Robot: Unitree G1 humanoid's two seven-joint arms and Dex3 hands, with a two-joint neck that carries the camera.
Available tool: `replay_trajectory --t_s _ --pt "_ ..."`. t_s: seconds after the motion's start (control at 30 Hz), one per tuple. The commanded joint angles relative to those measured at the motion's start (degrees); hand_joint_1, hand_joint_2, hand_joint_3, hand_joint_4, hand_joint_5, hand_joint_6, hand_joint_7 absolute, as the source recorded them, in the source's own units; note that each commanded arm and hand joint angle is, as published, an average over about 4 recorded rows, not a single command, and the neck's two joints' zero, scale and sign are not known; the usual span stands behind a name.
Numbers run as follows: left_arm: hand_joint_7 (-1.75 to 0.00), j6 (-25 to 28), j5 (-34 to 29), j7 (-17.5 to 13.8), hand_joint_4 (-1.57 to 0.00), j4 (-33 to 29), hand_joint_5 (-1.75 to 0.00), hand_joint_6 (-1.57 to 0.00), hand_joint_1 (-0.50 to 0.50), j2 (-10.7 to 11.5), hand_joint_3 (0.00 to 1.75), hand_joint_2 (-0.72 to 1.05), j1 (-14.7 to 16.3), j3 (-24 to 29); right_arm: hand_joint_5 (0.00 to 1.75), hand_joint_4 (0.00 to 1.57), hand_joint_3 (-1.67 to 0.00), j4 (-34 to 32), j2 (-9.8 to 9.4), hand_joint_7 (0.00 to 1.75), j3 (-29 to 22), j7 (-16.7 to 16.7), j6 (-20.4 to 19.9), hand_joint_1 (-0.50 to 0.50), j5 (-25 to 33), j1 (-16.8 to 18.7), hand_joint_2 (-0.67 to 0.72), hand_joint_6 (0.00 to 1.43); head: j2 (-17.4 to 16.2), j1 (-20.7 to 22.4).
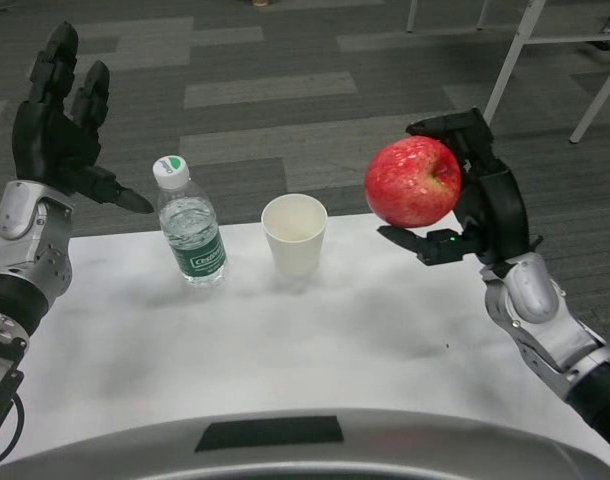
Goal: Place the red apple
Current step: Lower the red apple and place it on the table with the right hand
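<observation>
Right hand (477, 200) cups the red apple (413, 181), held up in the air above the table's (335, 340) right side. Left of it stands the paper cup (294, 234), then the water bottle (188, 223). Left hand (57, 130) waits far left, fingers spread, empty.

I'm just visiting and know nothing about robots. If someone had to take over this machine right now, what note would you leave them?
Right hand: holds the red apple in its fingers, up in the air above the right end of the white table.
Left hand: holds nothing, fingers spread, raised at the table's left end beside the water bottle.
On the table: the capped bottle stands upright, and a white paper cup stands to its right, apart from it.
Done: the apple is picked up.
Left: lower the apple and set it down, then let go. Where it should go, the picture does not show.
</observation>
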Motion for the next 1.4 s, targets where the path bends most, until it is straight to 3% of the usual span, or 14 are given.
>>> replay_trajectory --t_s 0.03,0.2,0.6,0.7,0.97,1.17,1.4 --pt "-0.07 0.0 0.2 0.2 0.0 -0.1 -0.1 0.0 -0.5 0.0 0.07 -0.37 0.6 0.4 1.65 0.37 -0.71 -2.4 -1.47 1.55 -0.1 -0.1 0.3 -0.38 0.3 4.0 -0.54 0.86 -1.7 -0.3" --pt "-0.07 0.0 0.3 0.2 0.0 0.1 -0.1 0.0 -0.5 0.2 0.04 -0.33 1.3 0.6 1.65 0.37 -0.71 -3.1 -1.96 1.61 1.2 -0.2 0.3 -0.38 0.1 9.1 -0.54 0.86 -3.1 -0.3" --pt "-0.07 0.2 0.4 0.2 0.0 0.4 -0.1 0.0 -0.5 1.1 0.07 -0.28 1.6 0.5 1.65 0.34 -0.79 -1.7 -1.06 1.61 4.2 0.0 0.0 -0.38 -0.4 14.1 -0.54 0.84 -6.7 1.5" --pt "-0.07 0.2 0.4 0.3 0.0 0.5 -0.03 0.0 -0.5 1.3 0.02 -0.28 1.6 0.3 1.65 0.34 -0.79 -1.1 -0.68 1.61 5.1 0.5 -0.1 -0.38 -0.3 14.7 -0.54 0.83 -7.0 1.0" --pt "-0.07 0.3 0.4 0.3 0.0 0.9 -0.1 0.0 -0.5 1.6 0.07 -0.28 1.3 -0.5 1.65 0.36 -0.79 0.2 0.13 1.61 6.5 3.5 -0.3 -0.33 -1.0 15.2 -0.49 0.83 -7.2 -0.1" --pt "-0.07 0.3 0.4 0.3 0.0 0.9 -0.05 0.0 -0.5 1.5 0.04 -0.28 1.5 -0.5 1.65 0.31 -0.79 1.1 0.15 1.61 6.4 5.1 -0.2 -0.29 -1.8 14.5 -0.51 0.71 -7.3 -1.2" --pt "-0.07 0.3 0.4 0.3 0.0 0.8 -0.1 0.0 -0.5 1.5 0.02 -0.28 1.9 -0.5 1.65 0.12 -0.79 2.0 0.22 1.66 6.5 5.6 -0.1 -0.29 -1.9 14.0 -0.54 0.53 -7.5 -1.9"
